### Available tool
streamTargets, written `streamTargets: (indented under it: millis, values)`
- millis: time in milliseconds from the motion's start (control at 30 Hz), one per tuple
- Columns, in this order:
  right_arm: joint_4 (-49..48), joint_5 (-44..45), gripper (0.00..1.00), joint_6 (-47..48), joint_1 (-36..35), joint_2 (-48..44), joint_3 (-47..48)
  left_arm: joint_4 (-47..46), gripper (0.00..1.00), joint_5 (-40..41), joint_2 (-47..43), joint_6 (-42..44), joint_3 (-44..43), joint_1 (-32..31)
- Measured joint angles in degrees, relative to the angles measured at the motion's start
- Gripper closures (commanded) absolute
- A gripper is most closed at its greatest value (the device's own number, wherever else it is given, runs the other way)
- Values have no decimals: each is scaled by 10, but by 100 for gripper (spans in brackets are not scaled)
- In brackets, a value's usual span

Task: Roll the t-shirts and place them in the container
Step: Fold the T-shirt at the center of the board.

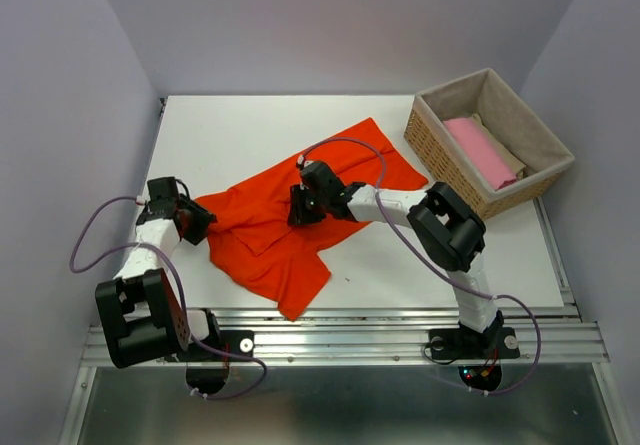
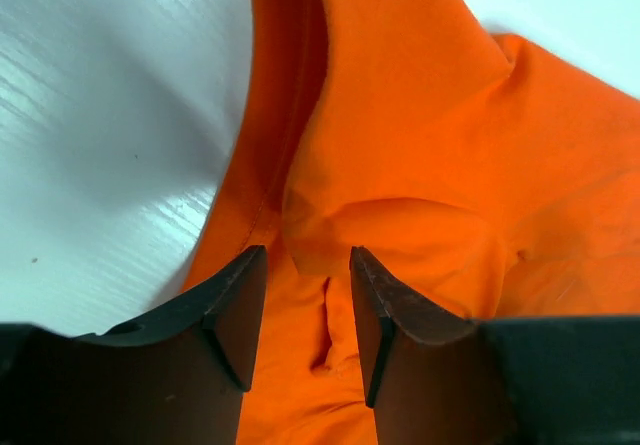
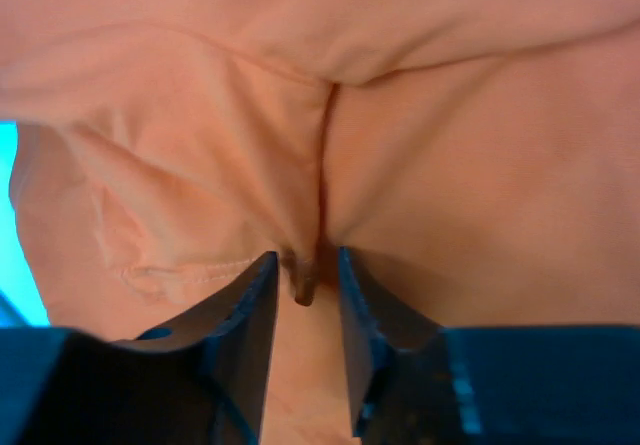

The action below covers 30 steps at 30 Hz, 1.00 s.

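Observation:
A bright orange-red t-shirt [image 1: 270, 240] lies crumpled across the middle of the white table [image 1: 426, 282]. My left gripper [image 1: 197, 220] is low over the shirt's left edge. In the left wrist view its jaws [image 2: 307, 255] stand apart over wrinkled orange cloth [image 2: 420, 145], clamping nothing. My right gripper [image 1: 298, 208] rests on the shirt's middle. In the right wrist view it [image 3: 305, 257] is narrowly open, and a raised fold of the fabric [image 3: 303, 283] stands loose between the tips. A pale pink t-shirt [image 1: 480, 151] and a beige one [image 1: 510, 153] lie in the basket.
A wicker basket [image 1: 430, 150] with a beige liner sits at the table's back right corner. Grey walls close in the left, back and right. A metal rail [image 1: 350, 340] with both arm bases runs along the near edge.

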State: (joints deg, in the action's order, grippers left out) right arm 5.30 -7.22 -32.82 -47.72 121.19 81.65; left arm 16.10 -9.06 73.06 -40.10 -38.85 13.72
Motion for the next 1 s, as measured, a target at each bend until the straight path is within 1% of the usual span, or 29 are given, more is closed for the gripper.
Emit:
streamTargets:
  millis: [100,133,233,333,433,500,600,733,800,833,867,967,1000]
  values:
    - [3,9,59,8,5,-10,-1,23,48,9,-26,0,-4,0]
    - [5,11,55,10,8,-13,-2,31,48,14,-33,0,-7,0]
    - [7,14,55,16,29,-27,-5,47,48,41,-49,7,-45,0]
    - [7,16,55,22,71,-41,-5,41,48,66,-35,18,-86,1]
    - [9,16,56,29,115,-42,3,22,48,79,12,27,-119,3]
    - [19,19,56,34,139,-40,17,4,48,83,63,32,-132,6]
    - [32,21,56,46,166,-17,76,-6,47,85,120,35,-134,6]
    - [37,20,57,59,180,31,162,-14,48,87,165,34,-134,7]
    - [45,19,57,62,185,57,196,-21,53,88,180,31,-134,7]
    - [49,17,57,63,188,73,218,-24,57,89,186,30,-134,7]
    - [52,16,57,63,192,93,241,-29,68,89,191,28,-134,6]
    - [63,14,57,63,203,132,278,-37,89,92,213,23,-137,7]
    - [65,14,57,63,210,150,294,-39,100,92,221,21,-141,7]
